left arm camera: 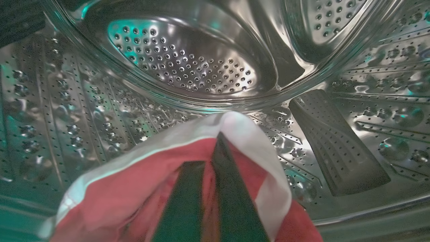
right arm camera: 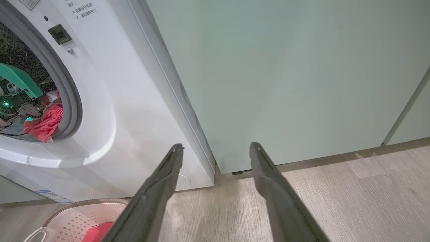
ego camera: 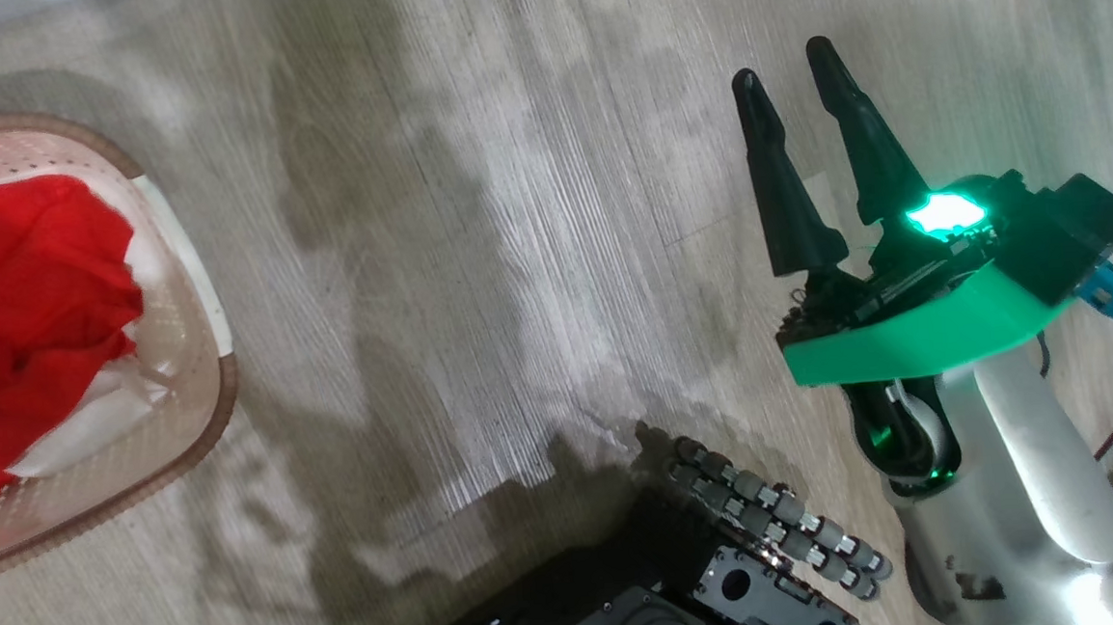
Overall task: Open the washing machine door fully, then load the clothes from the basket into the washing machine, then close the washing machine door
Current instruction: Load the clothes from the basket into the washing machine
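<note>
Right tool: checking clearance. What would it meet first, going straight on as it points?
The right tool would probably meet the flat pale green cabinet panel, low down, beside the big white washing machine; depth unclear.

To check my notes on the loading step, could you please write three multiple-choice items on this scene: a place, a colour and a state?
1. Where is the left gripper?
A. Over the basket.
B. Inside the washing machine drum.
C. Against the green cabinet.
2. What colour is the garment it grips?
A. Blue.
B. Black.
C. Red with white.
3. How is the right gripper?
A. Open and empty.
B. Shut on a garment.
C. Shut on a handle.
Answers: 1 B, perforated metal surrounds its fingers; 2 C, red cloth edged in white is pinched there; 3 A, its fingers stand apart above bare floor.
</note>
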